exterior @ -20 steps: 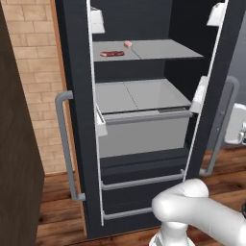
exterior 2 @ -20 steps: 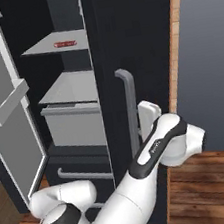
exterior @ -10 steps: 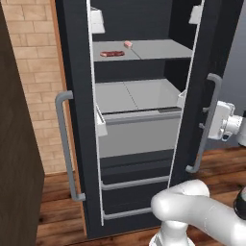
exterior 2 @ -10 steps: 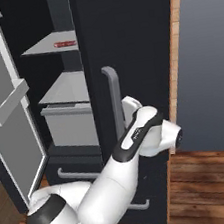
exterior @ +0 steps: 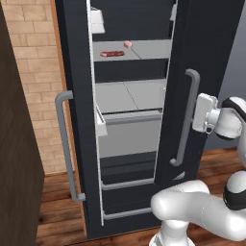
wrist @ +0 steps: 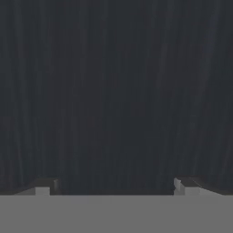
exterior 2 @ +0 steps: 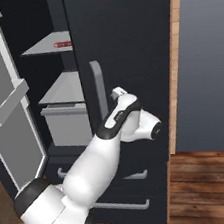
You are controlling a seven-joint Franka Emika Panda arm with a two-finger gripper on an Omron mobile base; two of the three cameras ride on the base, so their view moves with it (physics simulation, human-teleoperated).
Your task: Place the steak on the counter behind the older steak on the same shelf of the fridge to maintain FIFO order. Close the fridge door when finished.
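At the far left of the left base view a brown cabinet side point(exterior: 17, 158) is seen, with a brick wall point(exterior: 36, 72) beside it. Next to the right, the fridge point(exterior: 77, 57) is shown with its left door wide open, a grey bar handle point(exterior: 65, 144) running down it. Through the narrowed opening at upper centre, the shelf point(exterior: 144, 49) is visible: the older steak point(exterior: 112, 54), dark red, is laid toward the front, and the steak point(exterior: 129, 44), small and pale pink, is set just behind and to its right. Placement is therefore judged as done. Below, a second grey panel and a drawer point(exterior: 129, 137) are seen.

Right of centre, the right fridge door point(exterior: 206, 57) is held partly swung in, its curved handle point(exterior: 185, 120) facing the camera. At the right edge, the gripper point(exterior: 199, 113) is pressed against the outer door face just beside that handle. From the hand view, the fingertips point(wrist: 43, 185) are shown spread wide against dark door surface, with nothing held between them.

The step in hand is judged to be the closing of the door. A steady push along the door's arc is called for next, until the gap is shut, with care that the handle is not snagged.
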